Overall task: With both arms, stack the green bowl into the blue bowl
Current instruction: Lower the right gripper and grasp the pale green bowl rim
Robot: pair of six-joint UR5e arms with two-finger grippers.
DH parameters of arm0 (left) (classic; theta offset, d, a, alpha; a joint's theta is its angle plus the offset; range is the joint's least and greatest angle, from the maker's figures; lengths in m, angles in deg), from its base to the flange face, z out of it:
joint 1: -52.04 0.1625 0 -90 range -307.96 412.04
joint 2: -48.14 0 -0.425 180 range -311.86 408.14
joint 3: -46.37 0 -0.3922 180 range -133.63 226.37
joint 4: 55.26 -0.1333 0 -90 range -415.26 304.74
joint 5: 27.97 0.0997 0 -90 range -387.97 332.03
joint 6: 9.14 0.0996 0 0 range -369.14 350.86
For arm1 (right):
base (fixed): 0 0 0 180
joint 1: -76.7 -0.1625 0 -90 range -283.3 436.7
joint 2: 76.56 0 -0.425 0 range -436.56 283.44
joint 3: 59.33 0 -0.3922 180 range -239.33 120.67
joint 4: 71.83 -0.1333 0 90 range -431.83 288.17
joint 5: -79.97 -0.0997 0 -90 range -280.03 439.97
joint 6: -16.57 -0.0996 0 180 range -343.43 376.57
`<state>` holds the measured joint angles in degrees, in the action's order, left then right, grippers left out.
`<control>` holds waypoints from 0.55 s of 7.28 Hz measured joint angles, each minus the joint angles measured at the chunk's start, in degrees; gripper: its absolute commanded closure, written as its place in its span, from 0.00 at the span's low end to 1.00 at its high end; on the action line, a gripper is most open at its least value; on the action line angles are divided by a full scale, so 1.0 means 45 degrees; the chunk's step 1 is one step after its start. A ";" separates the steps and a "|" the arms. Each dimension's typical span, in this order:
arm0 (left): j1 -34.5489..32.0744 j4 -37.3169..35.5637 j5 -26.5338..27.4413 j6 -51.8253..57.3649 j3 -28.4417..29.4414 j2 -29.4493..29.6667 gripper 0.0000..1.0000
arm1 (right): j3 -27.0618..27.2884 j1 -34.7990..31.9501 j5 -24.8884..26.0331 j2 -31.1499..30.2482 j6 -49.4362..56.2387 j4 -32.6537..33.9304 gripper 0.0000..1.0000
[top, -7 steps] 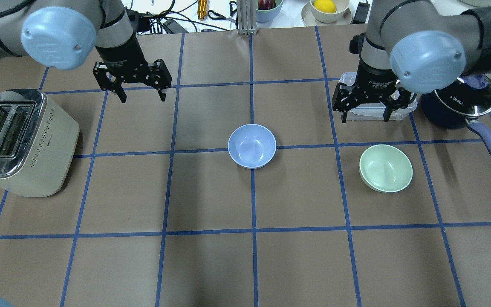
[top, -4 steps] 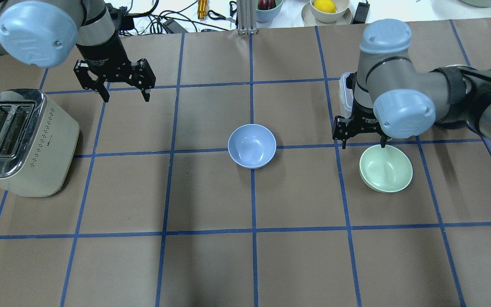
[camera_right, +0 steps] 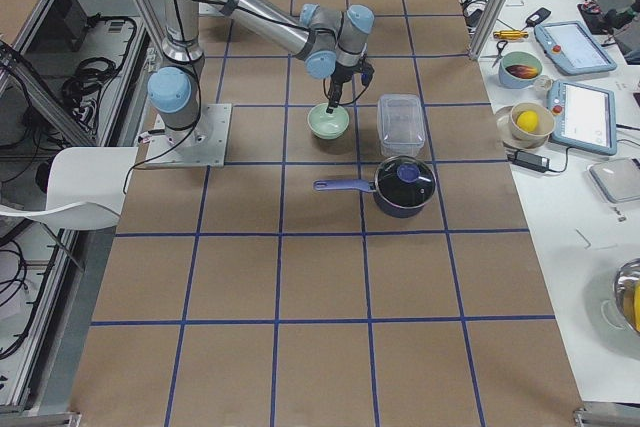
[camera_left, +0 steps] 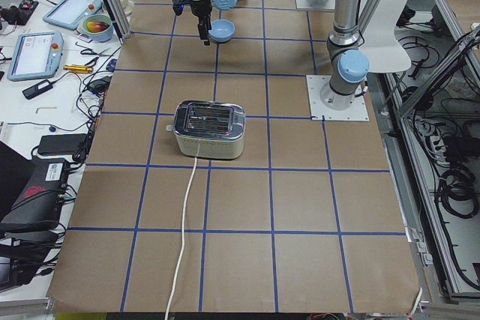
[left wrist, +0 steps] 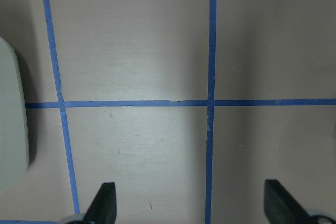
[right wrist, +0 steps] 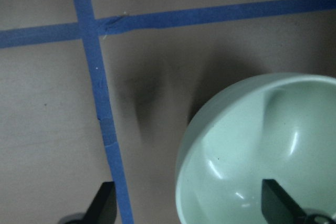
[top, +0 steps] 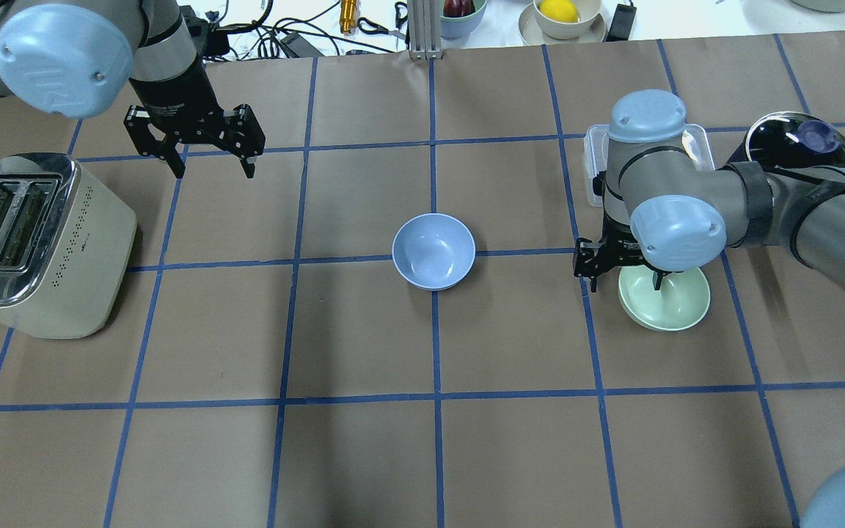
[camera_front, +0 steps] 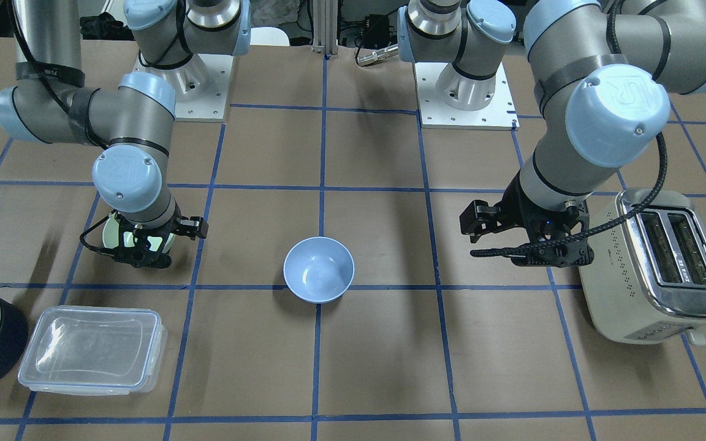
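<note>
The pale green bowl [top: 670, 306] sits on the right of the table; it also shows in the right wrist view [right wrist: 252, 150] and the exterior right view [camera_right: 328, 122]. My right gripper [top: 624, 282] is open and low over the bowl's left rim. In the right wrist view [right wrist: 189, 205] one finger is over the table outside the bowl and the other is inside it. The light blue bowl [top: 433, 251] stands empty at the table's centre [camera_front: 318, 269]. My left gripper [top: 211, 169] is open and empty, far to the back left, above bare table [left wrist: 190, 205].
A cream toaster [top: 34, 242] stands at the left edge, close to my left gripper. A clear lidded container [camera_front: 92, 355] and a dark blue saucepan [camera_right: 405, 185] with a long handle sit just beyond the green bowl, under my right arm.
My right gripper moved from over the clear container down to the green bowl and now straddles its left rim. My left gripper shifted a little to the left.
</note>
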<state>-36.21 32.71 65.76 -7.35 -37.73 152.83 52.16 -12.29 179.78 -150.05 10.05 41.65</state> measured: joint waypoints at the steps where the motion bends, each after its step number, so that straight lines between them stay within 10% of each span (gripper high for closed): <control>1: 0.0000 0.0006 0.0005 0.0006 -0.0013 -0.0001 0.00 | 0.0005 0.0014 0.0139 0.0092 -0.0087 -0.0074 1.00; 4: 0.0000 0.0101 0.0010 0.0006 -0.0001 -0.0036 0.00 | -0.0056 0.0114 0.0471 0.0153 -0.0439 -0.0359 1.00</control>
<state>-36.21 33.17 65.81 -7.32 -37.73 152.66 51.91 -11.78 181.90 -149.36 8.08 40.04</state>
